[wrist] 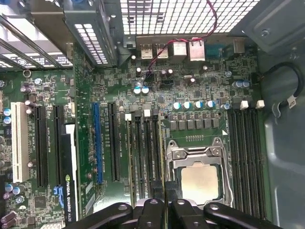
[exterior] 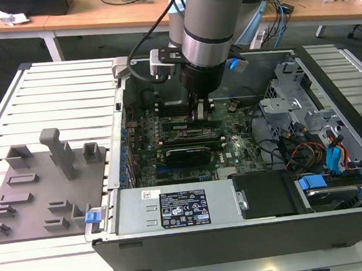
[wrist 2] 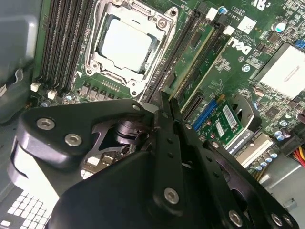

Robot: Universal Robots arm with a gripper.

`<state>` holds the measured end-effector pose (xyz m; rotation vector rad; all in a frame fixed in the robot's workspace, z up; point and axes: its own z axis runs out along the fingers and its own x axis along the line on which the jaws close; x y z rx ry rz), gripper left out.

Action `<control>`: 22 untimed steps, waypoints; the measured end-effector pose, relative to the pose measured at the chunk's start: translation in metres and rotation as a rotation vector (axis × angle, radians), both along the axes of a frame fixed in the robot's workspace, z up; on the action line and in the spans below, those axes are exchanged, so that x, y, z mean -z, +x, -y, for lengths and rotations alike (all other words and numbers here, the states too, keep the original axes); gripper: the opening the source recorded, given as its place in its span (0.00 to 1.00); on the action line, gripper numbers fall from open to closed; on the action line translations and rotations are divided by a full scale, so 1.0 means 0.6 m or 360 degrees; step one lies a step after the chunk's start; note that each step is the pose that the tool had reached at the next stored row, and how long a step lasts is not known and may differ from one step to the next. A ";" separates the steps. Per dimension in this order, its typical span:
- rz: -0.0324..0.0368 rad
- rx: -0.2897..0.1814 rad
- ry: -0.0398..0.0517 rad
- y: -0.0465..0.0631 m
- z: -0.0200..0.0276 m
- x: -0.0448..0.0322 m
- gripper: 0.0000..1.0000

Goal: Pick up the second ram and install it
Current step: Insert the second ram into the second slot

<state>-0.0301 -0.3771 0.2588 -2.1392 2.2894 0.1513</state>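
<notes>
My gripper (exterior: pixel 199 116) reaches down inside the open computer case, low over the motherboard (exterior: pixel 237 145). In both wrist views its black fingers (wrist: pixel 150 212) stand close together, shut on the second ram (wrist 2: pixel 192 61). That ram is a thin green strip seen edge-on (wrist: pixel 163 157), lying along the memory slots beside the processor socket (wrist: pixel 200 177). The gripper (wrist 2: pixel 166 101) grips the strip near its middle. I cannot tell whether the strip is fully down in its slot. More empty black slots (wrist 2: pixel 62 43) lie on the socket's other side.
A grey slotted tray (exterior: pixel 41 196) lies on the slatted table at the exterior view's left. Inside the case are the power supply (exterior: pixel 180 208), an expansion card (exterior: pixel 185 153), a drive cage (exterior: pixel 293 92), and red and blue cables (exterior: pixel 323 152).
</notes>
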 end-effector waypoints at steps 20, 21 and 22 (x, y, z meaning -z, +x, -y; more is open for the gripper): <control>0.0000 -0.0014 -0.0002 0.000 0.0181 0.033 0.13; 0.0000 -0.0015 -0.0002 0.000 0.0175 0.036 0.13; 0.0000 -0.0015 -0.0002 0.001 0.0174 0.038 0.13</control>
